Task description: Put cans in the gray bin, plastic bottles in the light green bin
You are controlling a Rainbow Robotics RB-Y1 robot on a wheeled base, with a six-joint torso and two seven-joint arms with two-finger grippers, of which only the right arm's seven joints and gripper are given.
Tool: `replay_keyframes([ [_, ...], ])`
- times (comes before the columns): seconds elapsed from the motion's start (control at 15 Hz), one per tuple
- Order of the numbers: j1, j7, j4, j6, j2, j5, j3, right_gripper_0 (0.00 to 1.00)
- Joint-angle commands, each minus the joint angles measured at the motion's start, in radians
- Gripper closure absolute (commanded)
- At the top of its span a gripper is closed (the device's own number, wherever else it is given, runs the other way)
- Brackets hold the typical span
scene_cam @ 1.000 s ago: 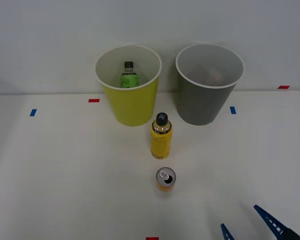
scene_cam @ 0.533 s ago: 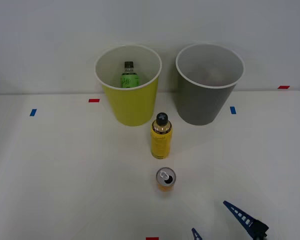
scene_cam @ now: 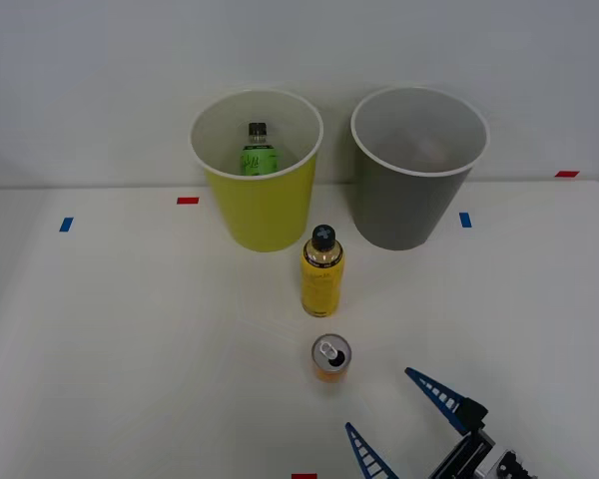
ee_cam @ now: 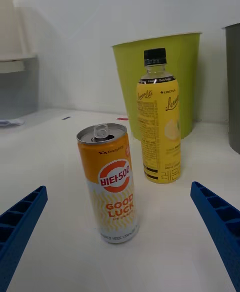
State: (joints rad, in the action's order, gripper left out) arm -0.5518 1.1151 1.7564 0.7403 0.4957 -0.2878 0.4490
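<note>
On the white table (scene_cam: 130,339), the wrist view reads the can (ee_cam: 111,182) label.

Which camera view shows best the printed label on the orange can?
The right wrist view: the orange can stands upright there, side on, with its label facing the camera. The front view looks down on the can, showing mostly its silver top and pull-tab opening.

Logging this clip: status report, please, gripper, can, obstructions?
Right gripper open, empty, low over table, facing the can. Can upright, untouched. Yellow bottle stands between can and bins; gray bin beyond. Approach to can unobstructed.
</note>
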Motion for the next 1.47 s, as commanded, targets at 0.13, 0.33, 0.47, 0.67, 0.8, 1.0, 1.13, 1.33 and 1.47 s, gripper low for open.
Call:
replay_keyframes([
  [0.13,0.016,0.006,0.000,-0.038,0.000,0.012,0.014,0.00],
  [0.33,0.061,0.015,0.000,-0.111,0.001,0.022,0.036,0.00],
  [0.47,0.102,0.022,-0.002,-0.141,0.004,0.042,0.060,0.00],
  [0.67,0.170,0.023,0.000,-0.182,0.038,0.045,0.103,0.00],
  [0.8,0.204,0.023,-0.002,-0.197,0.060,0.050,0.126,0.00],
  [1.0,0.247,0.023,0.000,-0.239,0.070,0.055,0.160,0.00],
  [1.13,0.271,0.026,-0.002,-0.299,0.053,0.055,0.171,0.00],
  [1.33,0.286,0.034,-0.002,-0.368,0.003,0.052,0.178,0.00],
  [1.47,0.302,0.037,-0.002,-0.415,-0.023,0.052,0.183,0.00],
])
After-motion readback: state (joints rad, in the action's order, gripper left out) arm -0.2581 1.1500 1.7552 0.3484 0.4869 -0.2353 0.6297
